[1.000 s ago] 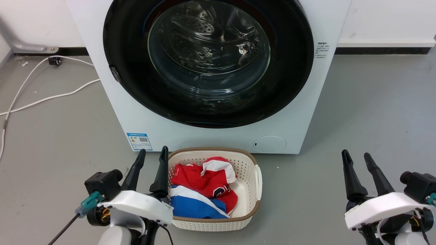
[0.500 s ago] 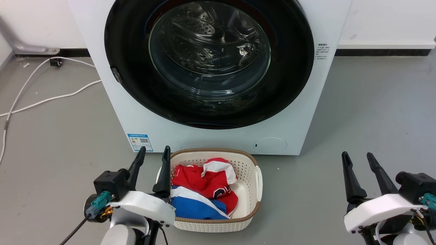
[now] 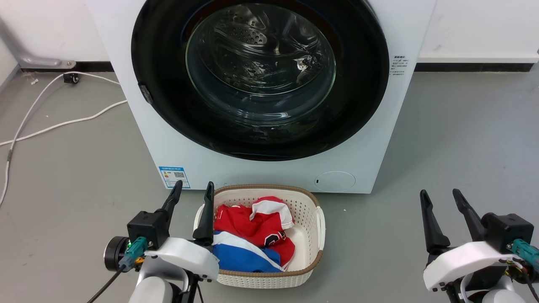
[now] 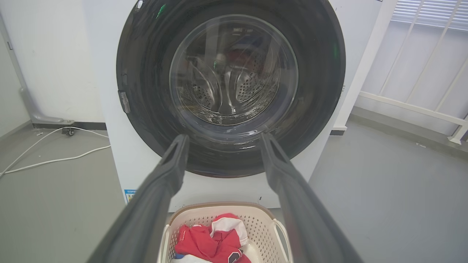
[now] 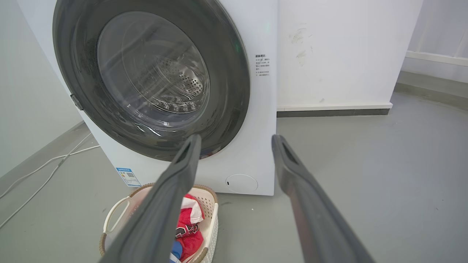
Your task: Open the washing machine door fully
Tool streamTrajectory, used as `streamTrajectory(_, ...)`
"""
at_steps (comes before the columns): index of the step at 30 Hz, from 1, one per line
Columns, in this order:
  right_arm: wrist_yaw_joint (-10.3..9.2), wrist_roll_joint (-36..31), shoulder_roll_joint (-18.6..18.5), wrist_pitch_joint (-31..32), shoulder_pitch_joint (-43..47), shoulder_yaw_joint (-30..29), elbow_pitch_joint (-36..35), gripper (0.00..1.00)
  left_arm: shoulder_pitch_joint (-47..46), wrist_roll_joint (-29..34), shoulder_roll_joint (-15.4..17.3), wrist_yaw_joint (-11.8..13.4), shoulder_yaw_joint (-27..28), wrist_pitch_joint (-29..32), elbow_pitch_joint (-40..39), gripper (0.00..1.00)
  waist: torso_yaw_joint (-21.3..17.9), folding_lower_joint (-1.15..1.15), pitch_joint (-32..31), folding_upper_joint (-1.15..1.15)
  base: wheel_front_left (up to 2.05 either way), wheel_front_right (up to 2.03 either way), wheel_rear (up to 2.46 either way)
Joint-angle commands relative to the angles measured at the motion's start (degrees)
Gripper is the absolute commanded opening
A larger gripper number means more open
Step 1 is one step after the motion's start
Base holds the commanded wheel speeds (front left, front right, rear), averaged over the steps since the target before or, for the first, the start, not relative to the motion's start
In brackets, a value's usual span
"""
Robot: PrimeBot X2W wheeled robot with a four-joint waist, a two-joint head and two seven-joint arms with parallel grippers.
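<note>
The white washing machine (image 3: 177,151) (image 4: 109,109) (image 5: 261,120) stands ahead of me. Its round door (image 3: 168,84) (image 4: 146,91) (image 5: 234,80), black-rimmed with a glass bowl centre, lies flat against the front, with a small latch tab on its left rim. My left gripper (image 3: 192,187) (image 4: 223,140) hovers open low at the left, beside a basket and short of the machine. My right gripper (image 3: 439,194) (image 5: 236,140) is open at the lower right, over bare floor. Neither touches the door.
A cream laundry basket (image 3: 311,261) (image 4: 204,210) (image 5: 117,208) with red, white and blue clothes sits on the grey floor just before the machine. White cables (image 3: 54,124) trail across the floor at the left. A white wall runs behind.
The picture has shifted slightly, so the camera moved. My left gripper still hovers beside the basket. The door stands as before.
</note>
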Motion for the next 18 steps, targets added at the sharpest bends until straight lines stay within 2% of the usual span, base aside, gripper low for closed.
streamTrajectory(1,0.12,-0.86,0.16,-0.40,0.45,0.04,-0.50,1.00,-0.78,0.90,0.15,-0.05,-0.16,-0.40,-0.01,1.00,-0.01,0.00,0.00,0.00,0.00,0.00,0.00)
streamTrajectory(18,0.07,-6.01,0.23,-1.35,1.23,-0.44,-1.08,1.00,-1.20,6.32,-0.29,0.00,-0.24,-2.25,2.24,1.00,0.26,0.00,0.06,0.00,0.00,0.00,0.00)
